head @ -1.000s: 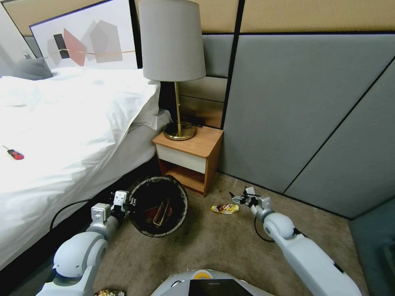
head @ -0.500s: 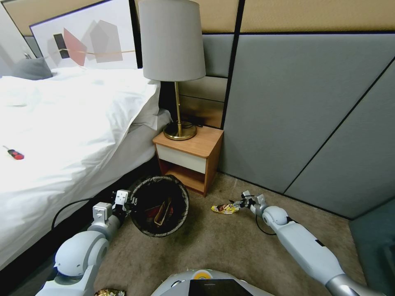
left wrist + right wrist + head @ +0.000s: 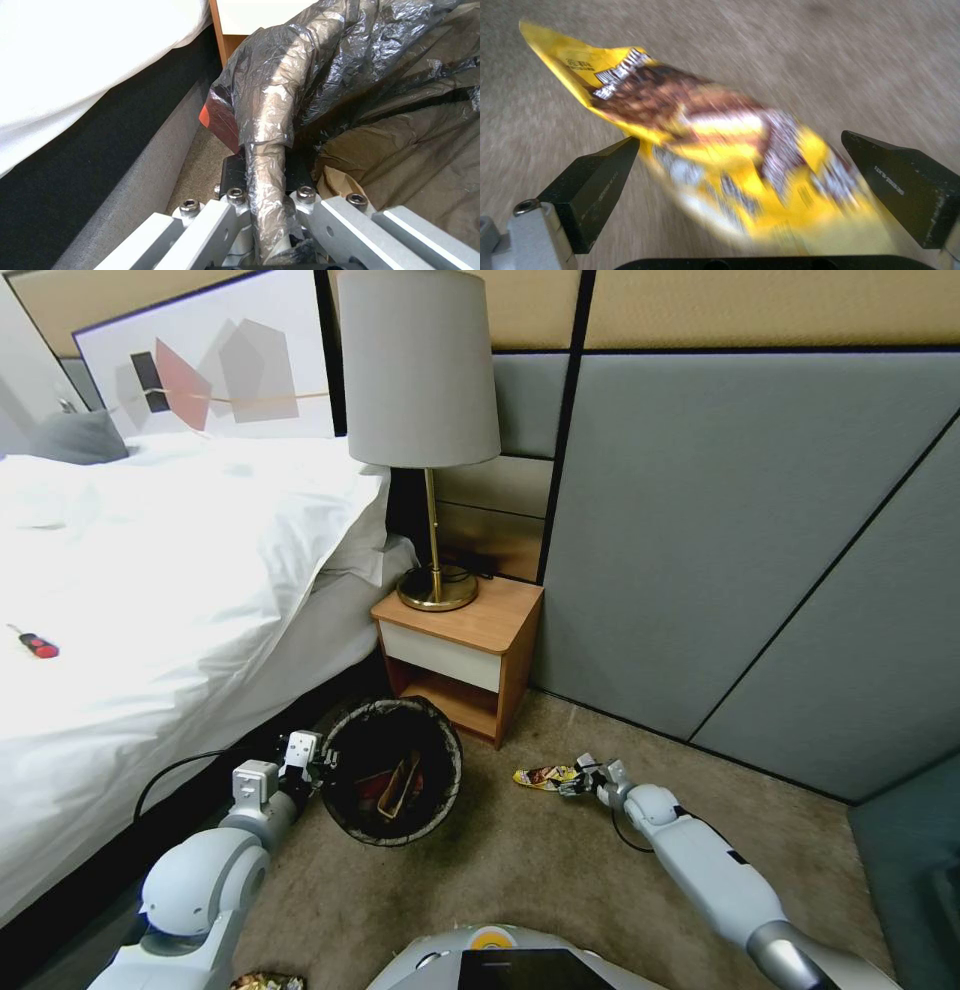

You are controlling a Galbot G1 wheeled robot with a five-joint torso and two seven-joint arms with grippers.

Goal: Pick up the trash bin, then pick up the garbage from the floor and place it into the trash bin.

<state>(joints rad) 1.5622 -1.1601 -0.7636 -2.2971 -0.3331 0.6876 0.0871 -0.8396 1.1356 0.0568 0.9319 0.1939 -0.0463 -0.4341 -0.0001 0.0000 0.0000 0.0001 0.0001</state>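
Right wrist view first: the two black fingertips of the right gripper stand spread wide, one on each side of a yellow snack wrapper, with carpet showing between pad and foil on both sides, so nothing is pinched. The wrapper lies flat on the beige floor.

From the head view, that right gripper sits low at the wrapper, which lies on the floor in front of the wooden nightstand, a little to its right.

Over on the other side, the left gripper is clenched on the rim of the trash bin, the crinkly black bag bunched between its fingers. In the head view the left gripper holds the trash bin beside the bed, the bin's mouth tipped toward the camera. A tan paper bag and something red rest inside it. A lamp stands on the nightstand.
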